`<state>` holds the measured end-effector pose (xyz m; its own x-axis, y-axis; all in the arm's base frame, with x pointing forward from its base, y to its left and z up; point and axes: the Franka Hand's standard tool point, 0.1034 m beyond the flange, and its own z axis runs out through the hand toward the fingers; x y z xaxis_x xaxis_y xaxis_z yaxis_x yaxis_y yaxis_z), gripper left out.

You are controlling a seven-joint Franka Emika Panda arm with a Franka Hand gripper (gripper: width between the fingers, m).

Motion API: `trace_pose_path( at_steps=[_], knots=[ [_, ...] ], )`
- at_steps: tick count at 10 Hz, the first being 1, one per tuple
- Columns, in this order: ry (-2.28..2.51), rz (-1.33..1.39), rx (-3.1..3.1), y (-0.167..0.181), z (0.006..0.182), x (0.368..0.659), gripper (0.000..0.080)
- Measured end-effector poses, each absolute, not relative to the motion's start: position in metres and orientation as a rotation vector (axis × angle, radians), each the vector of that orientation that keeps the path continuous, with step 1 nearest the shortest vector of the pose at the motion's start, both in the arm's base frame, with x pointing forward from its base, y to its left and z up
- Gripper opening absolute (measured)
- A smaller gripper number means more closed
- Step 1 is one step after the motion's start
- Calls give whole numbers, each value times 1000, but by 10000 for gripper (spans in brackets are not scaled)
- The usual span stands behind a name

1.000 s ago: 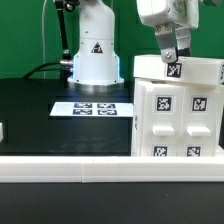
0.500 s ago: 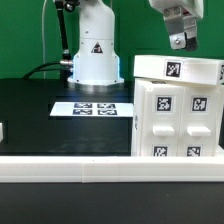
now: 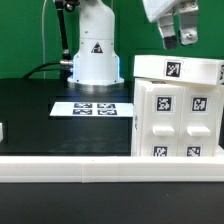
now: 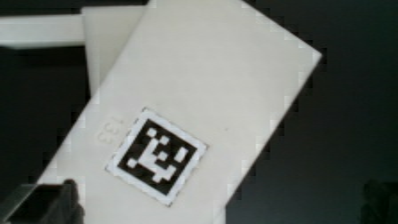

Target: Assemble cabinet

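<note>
Grey-fingered and holding nothing, the gripper [image 3: 177, 37] hangs in the air above the cabinet [image 3: 176, 110], its two fingers standing wide apart with clear space between them and the top panel. That white cabinet sits on the black surface [image 3: 40, 110] at the exterior view's right, tags on its top and front faces; the wrist view shows its top panel [image 4: 196, 110] with one tag. Left of it lies the marker board [image 3: 93, 109], with the white robot base [image 3: 93, 60] behind.
</note>
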<state>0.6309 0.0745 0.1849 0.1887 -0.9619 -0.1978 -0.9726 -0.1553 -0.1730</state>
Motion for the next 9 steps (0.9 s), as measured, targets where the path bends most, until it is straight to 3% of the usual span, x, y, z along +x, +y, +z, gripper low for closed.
trace_pose_path(
  at_steps=[5,9],
  knots=[
    [1415,2,-2509,73,185,635,797],
    [730,-68,-2843,78,182,634,797]
  ],
)
